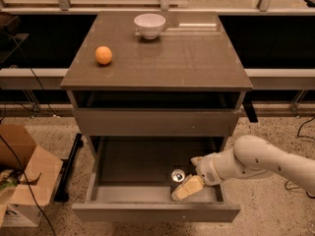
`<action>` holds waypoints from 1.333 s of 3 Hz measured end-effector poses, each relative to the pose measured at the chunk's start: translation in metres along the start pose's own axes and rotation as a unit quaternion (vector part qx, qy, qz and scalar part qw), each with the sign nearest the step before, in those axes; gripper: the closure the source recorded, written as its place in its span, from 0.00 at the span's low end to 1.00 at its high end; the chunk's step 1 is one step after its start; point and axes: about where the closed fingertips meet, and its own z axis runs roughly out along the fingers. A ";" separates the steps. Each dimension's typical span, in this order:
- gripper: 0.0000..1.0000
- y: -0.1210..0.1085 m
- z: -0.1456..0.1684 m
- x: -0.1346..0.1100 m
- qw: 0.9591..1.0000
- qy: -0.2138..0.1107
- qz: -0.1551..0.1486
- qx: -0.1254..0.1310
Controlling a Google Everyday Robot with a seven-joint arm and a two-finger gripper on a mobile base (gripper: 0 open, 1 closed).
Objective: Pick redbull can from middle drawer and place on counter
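The redbull can (pixel 177 175) stands upright on the dark floor of the middle drawer (pixel 155 213), which is pulled out, right of centre and near the front. My gripper (pixel 185 179) reaches into the drawer from the right and is open. One pale finger (pixel 187 188) lies just in front of and right of the can, and the other shows behind it to the right. The can is at the mouth of the jaws, not clamped. The counter (pixel 167 58) is the cabinet's top slab above.
An orange (pixel 103 55) sits at the counter's left and a white bowl (pixel 149 25) at its back. The upper drawer front (pixel 155 122) is closed. A cardboard box (pixel 22 173) stands on the floor at the left. Cables lie at the right.
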 end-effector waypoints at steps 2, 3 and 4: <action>0.00 -0.038 0.054 0.028 0.998 -0.042 0.042 -0.002; 0.00 -0.054 0.078 0.032 0.997 -0.058 0.052 -0.009; 0.18 -0.065 0.097 0.034 0.996 -0.061 0.067 -0.012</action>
